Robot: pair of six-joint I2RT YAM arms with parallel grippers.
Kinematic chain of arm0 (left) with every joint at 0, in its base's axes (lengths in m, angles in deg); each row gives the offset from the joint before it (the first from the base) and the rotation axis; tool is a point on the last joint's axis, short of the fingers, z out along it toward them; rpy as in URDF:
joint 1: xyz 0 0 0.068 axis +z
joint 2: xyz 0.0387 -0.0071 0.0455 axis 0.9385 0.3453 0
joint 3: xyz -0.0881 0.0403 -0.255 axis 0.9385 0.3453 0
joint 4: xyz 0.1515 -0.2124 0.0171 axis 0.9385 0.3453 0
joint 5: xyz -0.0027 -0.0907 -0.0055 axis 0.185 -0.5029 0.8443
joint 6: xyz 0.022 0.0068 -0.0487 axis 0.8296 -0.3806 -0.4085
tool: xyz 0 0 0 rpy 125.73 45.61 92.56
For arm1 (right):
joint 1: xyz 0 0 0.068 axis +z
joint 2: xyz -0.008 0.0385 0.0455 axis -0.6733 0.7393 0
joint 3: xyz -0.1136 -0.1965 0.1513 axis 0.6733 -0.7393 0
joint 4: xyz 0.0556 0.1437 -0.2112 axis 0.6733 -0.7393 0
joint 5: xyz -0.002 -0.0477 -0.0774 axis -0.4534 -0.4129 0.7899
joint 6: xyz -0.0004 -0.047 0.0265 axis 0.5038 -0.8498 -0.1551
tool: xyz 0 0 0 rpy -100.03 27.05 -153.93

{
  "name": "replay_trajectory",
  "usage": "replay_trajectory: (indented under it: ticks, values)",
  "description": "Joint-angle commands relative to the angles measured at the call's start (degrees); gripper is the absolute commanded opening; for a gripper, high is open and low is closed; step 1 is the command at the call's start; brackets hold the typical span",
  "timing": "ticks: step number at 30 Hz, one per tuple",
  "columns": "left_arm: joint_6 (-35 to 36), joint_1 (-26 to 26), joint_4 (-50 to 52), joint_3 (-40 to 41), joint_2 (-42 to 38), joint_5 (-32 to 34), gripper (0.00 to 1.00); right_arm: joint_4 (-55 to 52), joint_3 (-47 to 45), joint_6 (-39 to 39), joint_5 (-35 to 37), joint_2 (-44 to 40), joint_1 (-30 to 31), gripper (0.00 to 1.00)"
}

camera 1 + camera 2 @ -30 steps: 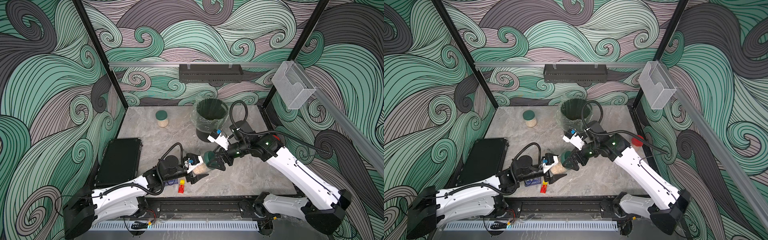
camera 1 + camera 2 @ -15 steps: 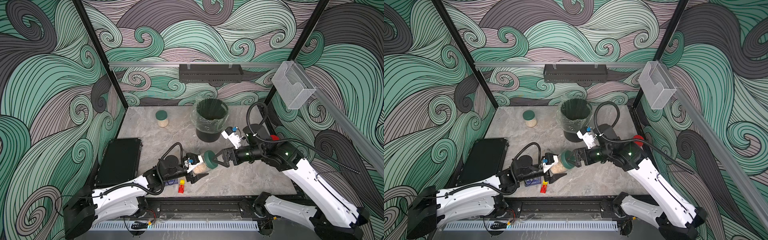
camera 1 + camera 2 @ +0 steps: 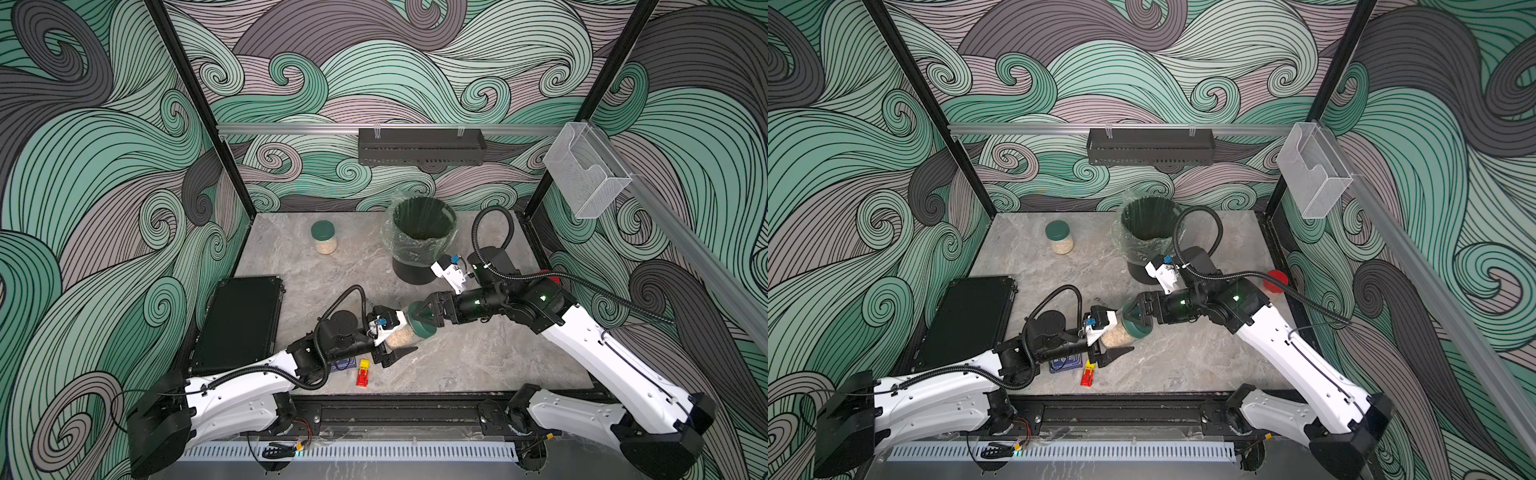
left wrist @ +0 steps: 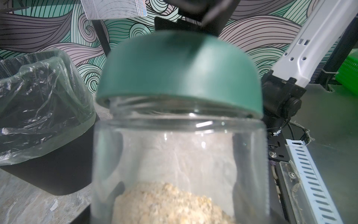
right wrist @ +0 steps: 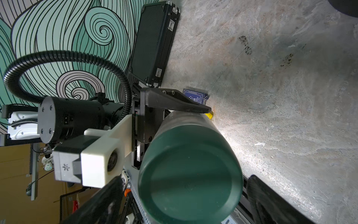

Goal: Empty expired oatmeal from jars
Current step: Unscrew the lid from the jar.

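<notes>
The left jaws are closed on the clear body of the held jar (image 3: 399, 336), which is leaning, lid up, over the desk (image 3: 478, 361). The right jaws stand wide open, straddling the dark green lid (image 5: 190, 174) seated on the jar's mouth. The oatmeal (image 4: 170, 203) lies inside the held jar, toward its base. A second green-lidded jar (image 3: 323, 242) stands upright at the back, left of the lined black bin (image 3: 409, 272). A red-lidded jar (image 3: 1274, 281) sits behind the right arm (image 3: 1291, 345).
</notes>
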Motion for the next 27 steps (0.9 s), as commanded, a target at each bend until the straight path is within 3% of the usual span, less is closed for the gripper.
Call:
replay_trajectory:
  ticks: [1, 13, 20, 25, 27]
  values:
    - [-0.47, -0.39, -6.37, -3.75, -1.0, -1.33, 0.58, 1.89, -0.98, 0.27, -1.76, 0.51, 0.22, 0.99]
    - [-0.15, -0.34, -5.88, -3.57, -1.39, -0.98, 0.58, 3.14, -1.75, -0.16, -2.62, 1.38, 1.08, 0.9]
    - [-0.2, -0.41, -5.77, -3.62, -1.62, -0.98, 0.58, 4.35, -1.22, -1.58, -2.76, 1.42, 1.69, 0.77]
    - [-0.49, -0.37, -5.42, -3.58, -2.05, -1.42, 0.58, 5.69, 0.51, -9.41, -2.03, 0.03, 2.07, 0.68]
    - [-0.88, -0.37, -5.48, -3.55, -2.23, -1.79, 0.58, 5.95, 0.62, -15.22, 1.1, -1.08, 2.07, 0.6]
